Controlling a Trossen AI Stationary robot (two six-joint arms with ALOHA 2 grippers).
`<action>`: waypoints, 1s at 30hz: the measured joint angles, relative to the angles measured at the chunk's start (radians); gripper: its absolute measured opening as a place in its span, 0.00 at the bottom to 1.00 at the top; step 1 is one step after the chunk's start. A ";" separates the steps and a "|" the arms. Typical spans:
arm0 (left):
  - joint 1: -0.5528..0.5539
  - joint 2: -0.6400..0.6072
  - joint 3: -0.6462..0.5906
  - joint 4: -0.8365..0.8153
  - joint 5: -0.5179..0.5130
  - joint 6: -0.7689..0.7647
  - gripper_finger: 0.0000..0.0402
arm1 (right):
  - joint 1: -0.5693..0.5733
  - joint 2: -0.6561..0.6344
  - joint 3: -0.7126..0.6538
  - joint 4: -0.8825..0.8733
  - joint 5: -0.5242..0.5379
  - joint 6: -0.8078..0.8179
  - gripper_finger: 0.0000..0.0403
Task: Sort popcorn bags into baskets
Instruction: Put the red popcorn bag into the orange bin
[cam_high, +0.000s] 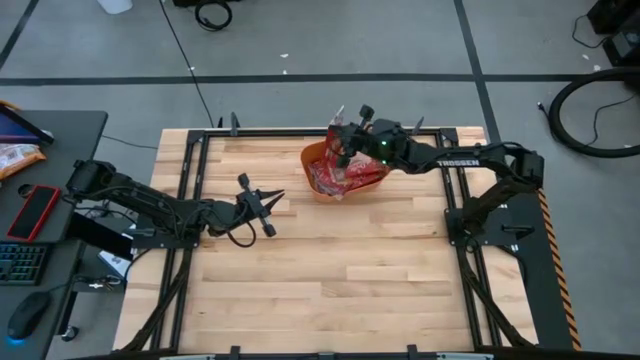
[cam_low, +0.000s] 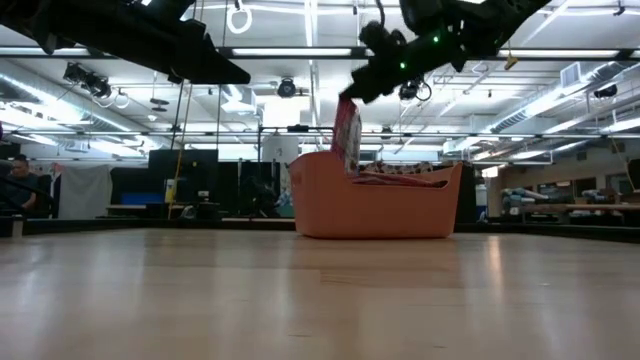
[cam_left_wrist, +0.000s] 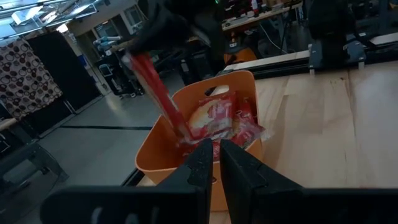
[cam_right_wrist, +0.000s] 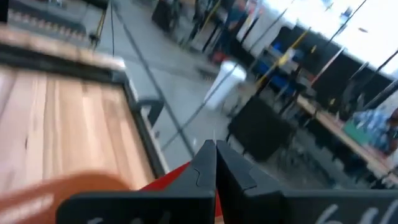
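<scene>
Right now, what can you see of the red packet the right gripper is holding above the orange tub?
The flat red popcorn packet hangs nearly upright from the shut right gripper, pinched at its top edge. It looks like thin glossy film. Its lower end dips inside the orange plastic tub near one end wall, beside other red packets lying in the tub. In the high view it sits at the tub's far-left rim. Whether it touches the wall cannot be told.

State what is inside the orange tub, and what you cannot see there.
The orange tub holds a heap of red popcorn bags. The right claw holds one more packet upright above its rim. Bags lower in the heap and the tub's floor are covered.
</scene>
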 joint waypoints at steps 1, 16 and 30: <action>0.000 0.000 0.000 -0.001 0.000 0.000 0.09 | -0.002 0.000 -0.001 -0.043 0.001 0.005 0.01; 0.000 0.000 0.000 -0.021 0.000 -0.035 0.09 | 0.040 -0.113 0.000 -0.580 0.099 0.179 0.10; 0.000 0.000 0.000 -0.021 0.000 -0.034 0.09 | 0.147 -0.120 0.032 -1.072 0.235 0.534 0.20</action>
